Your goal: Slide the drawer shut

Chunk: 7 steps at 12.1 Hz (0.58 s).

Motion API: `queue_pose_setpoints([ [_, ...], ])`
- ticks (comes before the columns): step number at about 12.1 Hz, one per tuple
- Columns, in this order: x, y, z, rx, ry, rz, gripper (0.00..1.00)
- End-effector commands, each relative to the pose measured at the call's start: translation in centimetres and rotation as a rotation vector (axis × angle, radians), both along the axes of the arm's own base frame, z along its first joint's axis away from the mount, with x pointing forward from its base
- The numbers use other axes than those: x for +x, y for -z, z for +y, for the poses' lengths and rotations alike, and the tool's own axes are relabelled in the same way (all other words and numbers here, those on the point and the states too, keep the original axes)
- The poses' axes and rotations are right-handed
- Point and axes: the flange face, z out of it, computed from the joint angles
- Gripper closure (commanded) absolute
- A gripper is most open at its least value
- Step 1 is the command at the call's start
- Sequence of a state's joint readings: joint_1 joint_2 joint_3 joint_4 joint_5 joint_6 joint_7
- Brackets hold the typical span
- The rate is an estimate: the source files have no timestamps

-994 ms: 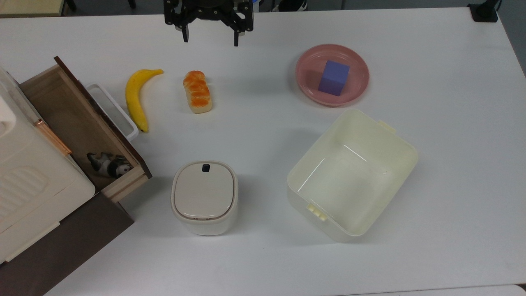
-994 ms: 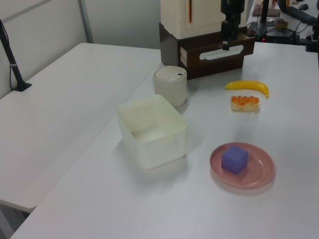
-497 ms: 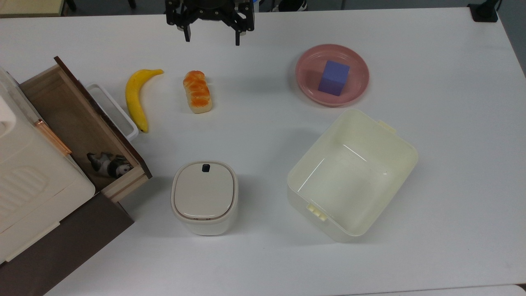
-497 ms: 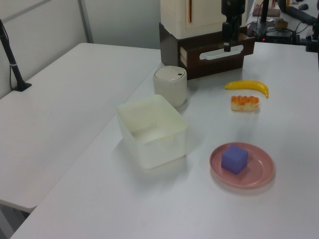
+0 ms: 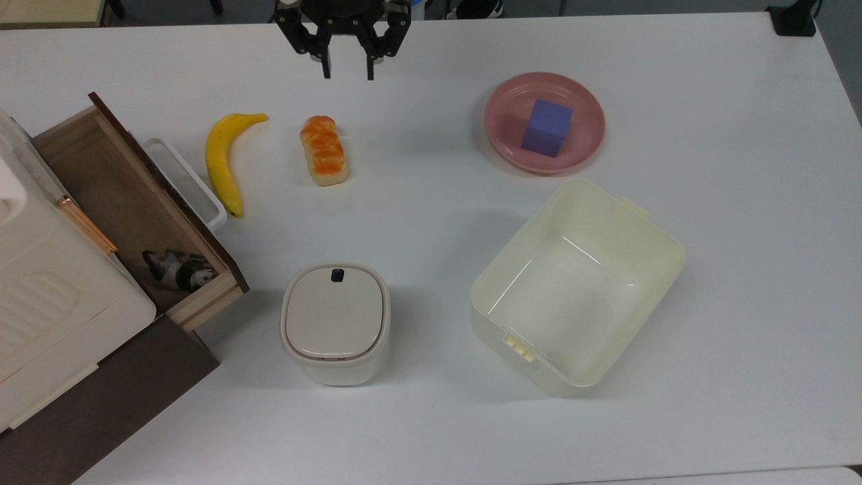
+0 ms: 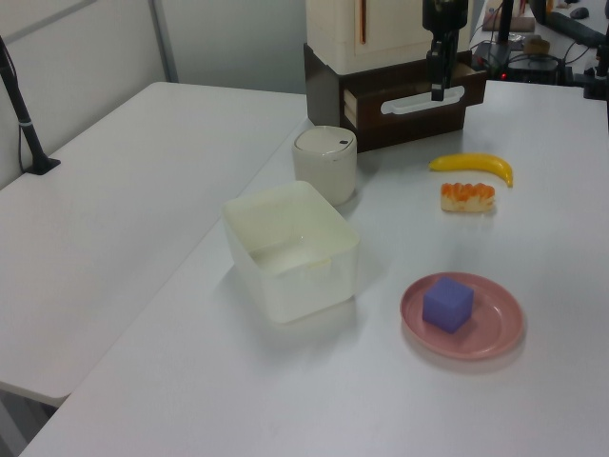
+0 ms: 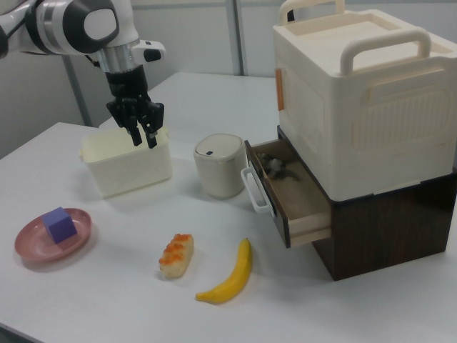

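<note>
Item 1, drawer [image 5: 128,202]: I log it pulled out of the dark brown cabinet [image 7: 385,221] at nine o'clock in the top view, white loop handle [image 5: 185,178] outward, a small figurine [image 5: 178,269] inside.
Item 2, gripper [image 5: 346,70]: at twelve o'clock in the top view, above the table [image 5: 707,168], fingers narrowly parted, holding nothing, well apart from the handle.
Item 3: banana [image 5: 225,158] and bread roll [image 5: 324,149] lie between gripper and drawer.
</note>
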State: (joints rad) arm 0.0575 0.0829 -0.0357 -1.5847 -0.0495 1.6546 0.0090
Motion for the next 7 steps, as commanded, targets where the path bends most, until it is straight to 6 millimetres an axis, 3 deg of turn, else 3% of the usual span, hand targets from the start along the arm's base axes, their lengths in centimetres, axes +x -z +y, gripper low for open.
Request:
queue_pose_setpoints([
  [1, -0.6, 0.0, -0.2, 0.020, -0.015, 0.016, 1.00],
  [5, -0.6, -0.1, -0.3, 0.043, -0.007, 0.013, 1.00],
  [7, -0.6, -0.1, -1.4, 0.050, 0.016, 0.012, 1.00],
])
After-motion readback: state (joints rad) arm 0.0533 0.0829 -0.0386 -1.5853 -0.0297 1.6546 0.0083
